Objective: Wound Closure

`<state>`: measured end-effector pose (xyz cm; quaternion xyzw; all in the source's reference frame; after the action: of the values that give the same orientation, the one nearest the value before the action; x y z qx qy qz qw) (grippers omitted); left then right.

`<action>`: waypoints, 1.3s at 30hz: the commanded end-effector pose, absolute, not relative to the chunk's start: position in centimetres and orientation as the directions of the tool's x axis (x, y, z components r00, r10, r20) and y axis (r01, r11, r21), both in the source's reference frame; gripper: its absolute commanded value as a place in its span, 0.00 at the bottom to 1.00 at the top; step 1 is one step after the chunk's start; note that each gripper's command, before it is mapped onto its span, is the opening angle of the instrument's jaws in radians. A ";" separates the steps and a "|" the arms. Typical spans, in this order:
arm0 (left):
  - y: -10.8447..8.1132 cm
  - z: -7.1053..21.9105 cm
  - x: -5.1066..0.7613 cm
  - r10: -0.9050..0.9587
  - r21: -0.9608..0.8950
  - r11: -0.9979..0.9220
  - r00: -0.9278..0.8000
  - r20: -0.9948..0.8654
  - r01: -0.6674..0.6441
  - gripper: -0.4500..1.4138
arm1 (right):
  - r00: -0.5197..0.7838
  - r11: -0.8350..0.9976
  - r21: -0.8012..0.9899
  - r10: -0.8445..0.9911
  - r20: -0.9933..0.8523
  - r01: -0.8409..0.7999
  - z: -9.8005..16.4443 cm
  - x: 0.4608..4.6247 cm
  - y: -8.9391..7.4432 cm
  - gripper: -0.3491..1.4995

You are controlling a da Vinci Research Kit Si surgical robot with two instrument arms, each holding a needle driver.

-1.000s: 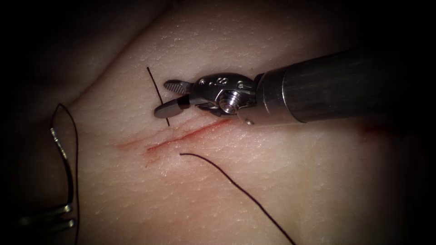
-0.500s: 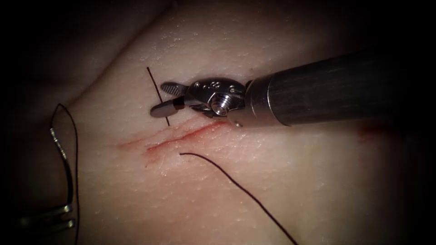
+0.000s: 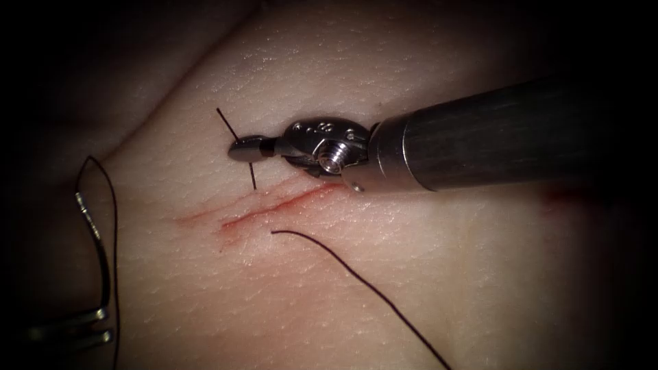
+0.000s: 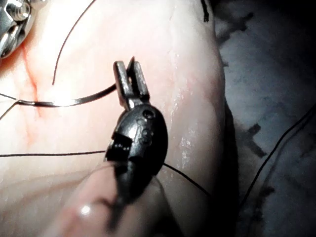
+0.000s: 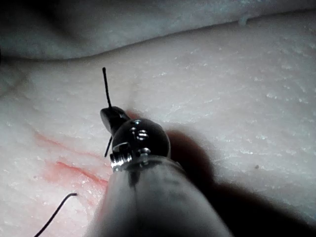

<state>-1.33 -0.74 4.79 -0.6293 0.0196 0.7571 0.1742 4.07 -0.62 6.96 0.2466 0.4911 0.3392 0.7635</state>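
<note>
The cut (image 3: 274, 204) runs slantwise across the pale tissue (image 3: 384, 274), lined with red fluid. Just above it, my right tool (image 3: 240, 148) is shut on a short dark thread end (image 3: 223, 118) that stands out of the tissue; the same grip shows close up (image 5: 109, 116). A second thread (image 3: 356, 277) leaves the tissue below the cut and trails away. Far left of the cut, my left tool (image 3: 103, 325) is shut on the curved needle (image 3: 96, 236), held near the end opposite its thread. In the left wrist view the jaws (image 4: 127, 81) clamp the needle (image 4: 64, 102), which is out of the tissue.
A loop of thread (image 3: 96, 161) arcs from the needle's upper end and drops along the tissue's left edge. The right tool's thick shaft (image 3: 493, 133) crosses above the cut from the right. Dark cloth (image 4: 276, 98) with loose thread lies beside the tissue.
The right tool slid slightly left, then its jaws closed on the short thread end, which now leans a little. The left tool and needle stayed still.
</note>
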 end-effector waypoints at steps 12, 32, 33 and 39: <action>-0.8 4.8 -1.38 0.243 -0.194 -0.938 -0.147 -0.959 -0.287 0.00 | 0.197 0.678 0.701 0.735 -0.648 -0.223 6.5 3.95 -0.7 0.00; -0.8 5.0 -1.30 0.239 -0.193 -0.941 -0.142 -0.961 -0.277 0.00 | 0.158 0.707 0.676 0.706 -0.690 -0.208 6.2 3.96 -0.6 0.00; -0.8 5.0 -1.29 0.238 -0.192 -0.941 -0.143 -0.961 -0.278 0.00 | 0.155 0.707 0.676 0.706 -0.690 -0.209 6.2 3.96 -0.6 0.00; -0.8 5.1 -1.22 0.238 -0.194 -0.942 -0.139 -0.961 -0.272 0.00 | 0.148 0.717 0.664 0.695 -0.704 -0.210 6.3 3.95 -0.6 0.00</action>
<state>-1.16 -0.69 5.03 -0.6346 0.0139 0.7540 0.1688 3.89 -0.59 6.19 0.2100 0.5743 0.3115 0.7273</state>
